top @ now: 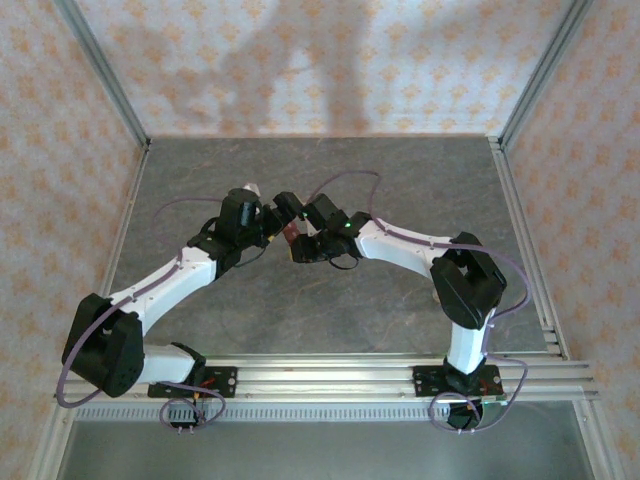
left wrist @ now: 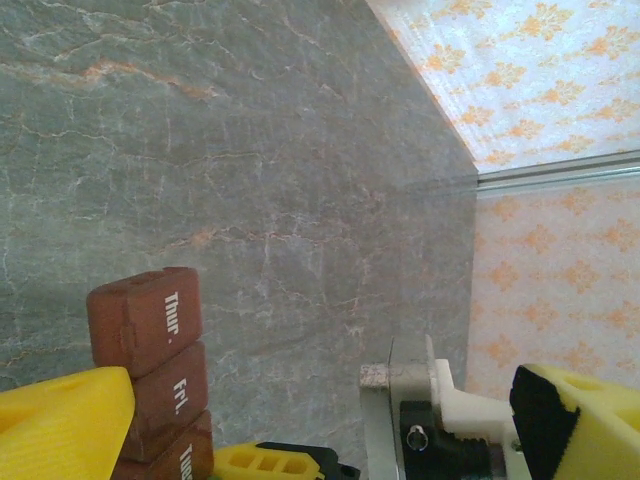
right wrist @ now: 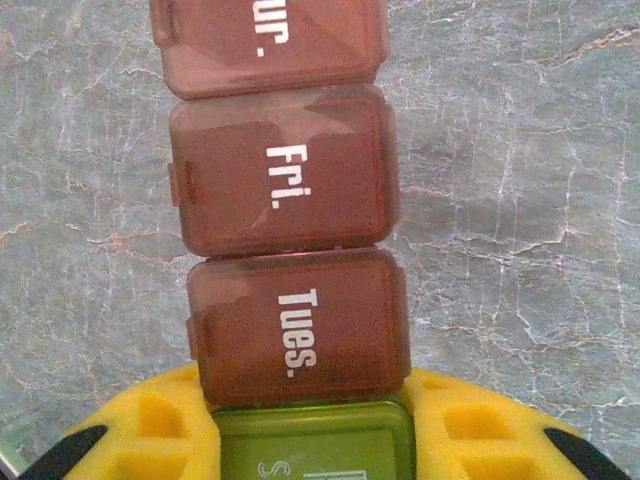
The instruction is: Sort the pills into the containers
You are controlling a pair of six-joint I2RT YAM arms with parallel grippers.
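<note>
Pill containers (right wrist: 285, 170) formed a short strip of joined lidded boxes: three reddish-brown ones marked Tues., Fri. and Thur., and a green one at the near end. The right gripper (right wrist: 310, 440) had its yellow fingers (right wrist: 140, 440) closed on that green end, one on each side. The brown boxes stuck out past the fingertips over the grey marbled bench (right wrist: 520, 200). Every lid in sight was shut. The strip did not touch the bench.

In the left wrist view, the left gripper (left wrist: 320, 420) straddled the containers. One yellow finger lay just beside the brown boxes and partly covered the lowest one, while the other was well apart from them. Those fingers stood wide open and gripped nothing. A bit of yellow from the right gripper showed just right of the containers. Beyond them lay bare bench, an aluminium rail (left wrist: 560, 170) and a patterned wall (left wrist: 560, 280).

From above, both arms bent inward and met at the containers near the middle of the bench. The black wrists and fingers crowded over the strip and hid most of it, leaving a sliver of reddish brown between them. Purple cables (top: 345, 178) looped from the arms close to the containers. Aluminium rails ran along the bench edges further off, with wallpapered walls behind them.
</note>
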